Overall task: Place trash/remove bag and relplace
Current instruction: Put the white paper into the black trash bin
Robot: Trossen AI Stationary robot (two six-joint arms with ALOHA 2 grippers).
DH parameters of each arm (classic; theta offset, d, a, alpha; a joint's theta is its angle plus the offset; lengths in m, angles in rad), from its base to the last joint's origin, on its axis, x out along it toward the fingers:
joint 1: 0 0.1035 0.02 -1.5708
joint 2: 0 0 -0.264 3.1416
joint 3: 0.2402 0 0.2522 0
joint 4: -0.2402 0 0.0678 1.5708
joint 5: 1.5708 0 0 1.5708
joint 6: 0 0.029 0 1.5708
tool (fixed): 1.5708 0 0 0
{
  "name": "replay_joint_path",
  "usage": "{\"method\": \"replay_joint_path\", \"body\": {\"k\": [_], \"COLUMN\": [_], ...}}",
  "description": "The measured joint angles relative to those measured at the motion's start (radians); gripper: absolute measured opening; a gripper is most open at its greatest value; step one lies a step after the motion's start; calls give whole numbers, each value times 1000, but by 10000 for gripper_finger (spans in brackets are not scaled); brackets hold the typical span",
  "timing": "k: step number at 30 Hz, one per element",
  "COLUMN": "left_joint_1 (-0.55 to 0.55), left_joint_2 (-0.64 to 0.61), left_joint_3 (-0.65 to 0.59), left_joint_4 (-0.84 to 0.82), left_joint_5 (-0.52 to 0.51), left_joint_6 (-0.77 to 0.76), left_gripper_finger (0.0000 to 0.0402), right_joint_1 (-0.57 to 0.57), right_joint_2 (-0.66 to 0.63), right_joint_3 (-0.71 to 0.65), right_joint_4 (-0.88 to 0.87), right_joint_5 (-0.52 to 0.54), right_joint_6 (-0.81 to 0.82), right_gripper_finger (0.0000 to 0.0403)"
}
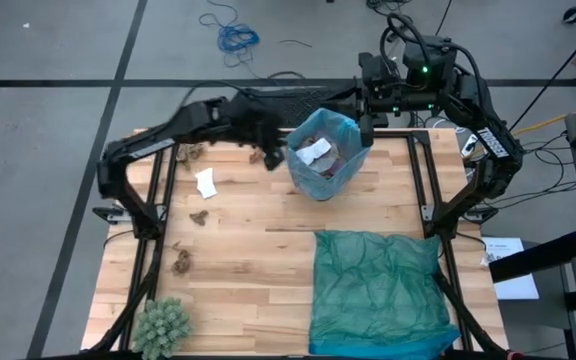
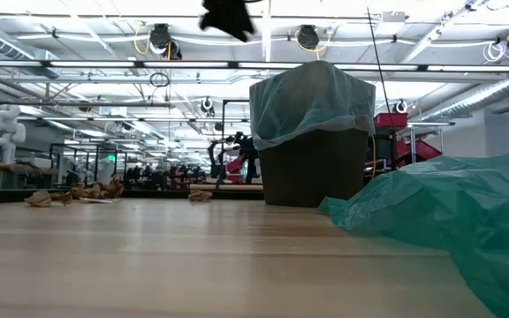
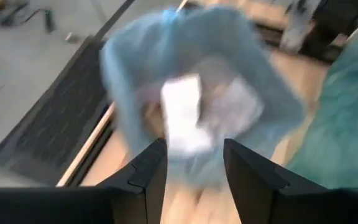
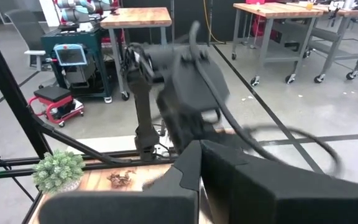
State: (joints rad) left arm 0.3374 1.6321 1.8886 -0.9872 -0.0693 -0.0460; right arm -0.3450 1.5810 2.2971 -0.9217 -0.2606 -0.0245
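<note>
The bin [image 1: 320, 180] stands at the table's far middle, lined with the light blue bag [image 1: 343, 125], whose edge is folded over the rim [image 2: 312, 106]. Inside lie brown wads and a white scrap [image 1: 315, 152]. More trash rests on the table to the left: a white scrap [image 1: 206, 183] and brown wads [image 1: 198, 215] [image 1: 181, 262]. My left gripper [image 1: 270, 150] hangs open and empty above the table by the bin's left rim, high in the low view [image 2: 228, 16]; in its wrist view the fingers [image 3: 194, 168] frame the bag. My right gripper [image 1: 366, 128] is shut and empty [image 4: 201, 155] over the far right rim.
A darker teal plastic bag [image 1: 378, 290] lies spread over the table's near right part [image 2: 449, 212]. A green potted succulent [image 1: 163, 325] sits at the near left corner. More brown wads [image 1: 193, 150] lie near the far left edge. Black frame rails run along both sides.
</note>
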Motion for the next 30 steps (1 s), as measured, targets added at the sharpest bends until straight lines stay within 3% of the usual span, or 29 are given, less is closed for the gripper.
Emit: {"method": "replay_joint_path", "body": {"k": [9, 16, 22, 28, 30], "left_joint_1": [-1, -24, -59, -92, -97], "left_joint_2": [-124, -135, -145, -215, -259], "left_joint_3": [12, 11, -27, -138, -192], "left_joint_4": [-351, -480, -465, -312, -252], "left_joint_5": [-77, -143, -167, -182, -182], "left_joint_6": [-153, -183, -157, -154, -163], "left_gripper_finger": [129, 127, 108, 19, 7], "right_joint_1": [0, 0, 0, -3, -3], "right_joint_2": [-1, -1, -1, -1, -1], "right_joint_3": [0, 0, 0, 0, 0], "right_joint_4": [-1, -11, -89, -203, -232], "right_joint_5": [0, 0, 1, 0, 1], "right_joint_6": [-23, -46, -81, -120, -136], "right_gripper_finger": [0, 0, 0, 0, 0]}}
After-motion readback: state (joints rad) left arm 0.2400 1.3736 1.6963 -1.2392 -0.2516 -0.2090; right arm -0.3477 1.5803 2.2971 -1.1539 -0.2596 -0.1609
